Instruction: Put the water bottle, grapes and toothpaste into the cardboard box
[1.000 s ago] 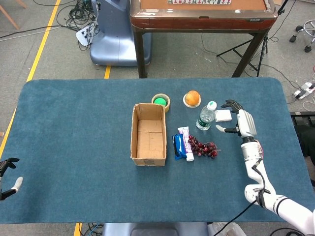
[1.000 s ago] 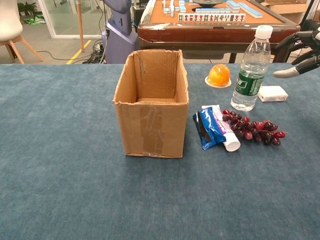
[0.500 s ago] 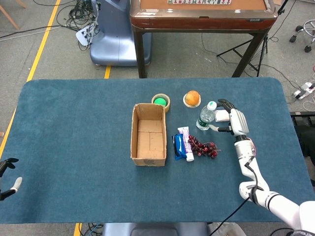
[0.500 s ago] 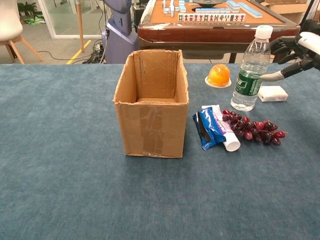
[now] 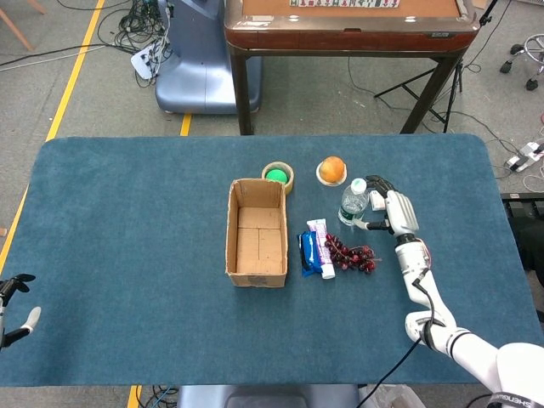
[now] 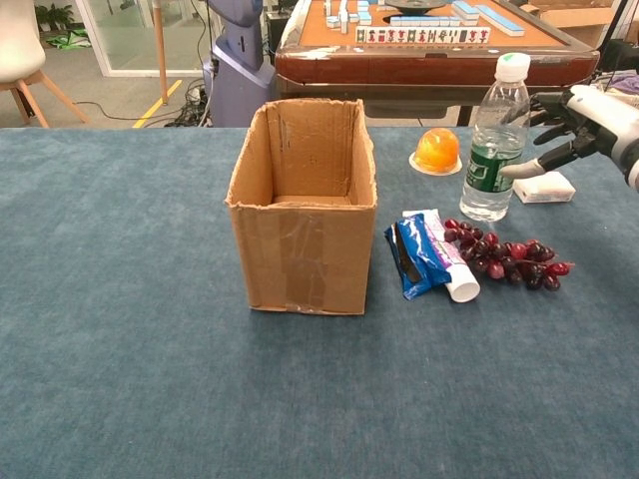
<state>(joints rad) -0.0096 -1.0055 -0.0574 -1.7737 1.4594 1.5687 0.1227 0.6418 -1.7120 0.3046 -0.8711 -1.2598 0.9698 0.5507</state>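
1. The right hand (image 6: pixel 571 128) has closed in from the right over the last second and now sits against the water bottle (image 6: pixel 494 140). Its fingers are apart, around the bottle's right side, with the thumb touching near the label. No firm clamp is evident.
2. The water bottle stands on the table (image 5: pixel 127 238) but now leans slightly left; a second ago it was upright. Judgement: contact has begun, and the lean suggests a push rather than a secured hold.
3. The grapes (image 6: pixel 509 261) lie near of the bottle, untouched. The toothpaste (image 6: pixel 446 261) lies just left of them, touching a blue packet (image 6: pixel 414 257).
4. The cardboard box (image 6: pixel 305 205) stands open and empty, left of all three items.
5. Other items: an orange (image 6: pixel 437 149) on a small dish, a white block (image 6: pixel 544 187) beside the right hand, and a tape roll (image 5: pixel 277 176) at the box's far end.
6. The left hand (image 5: pixel 17 306) rests at the near left edge, unmoved, fingers apart, holding nothing.
7. Judgement: nothing is boxed yet. The grasp must tighten before any lift.
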